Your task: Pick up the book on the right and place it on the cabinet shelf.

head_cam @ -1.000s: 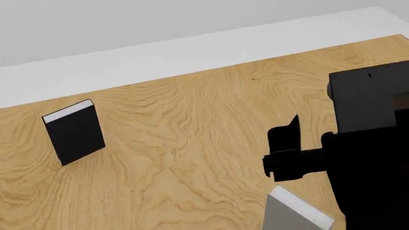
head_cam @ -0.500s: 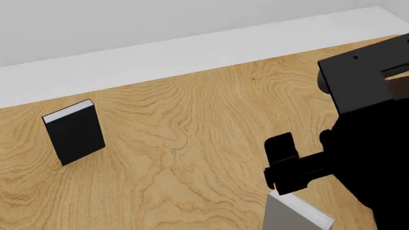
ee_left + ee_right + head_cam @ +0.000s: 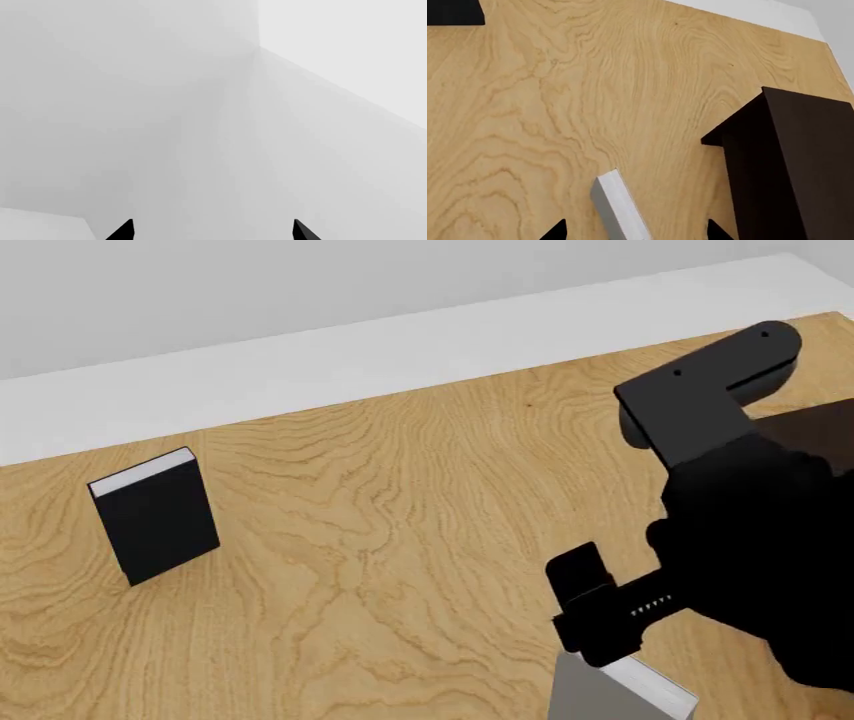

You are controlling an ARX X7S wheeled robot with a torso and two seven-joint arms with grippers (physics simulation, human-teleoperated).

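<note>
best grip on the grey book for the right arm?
Judging by its pose, clamp the grey book across its thin width, near the upper end. It stands as a narrow slab on the wooden table, broad faces free on both sides. Come straight down from above: the right tool is open and its tips are still above the slab. Stay off the dark cabinet beside it.

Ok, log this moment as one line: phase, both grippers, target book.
phase: approach | right gripper: open, above grey book | left gripper: open, idle | grey book: on wooden table, ungrasped
</note>
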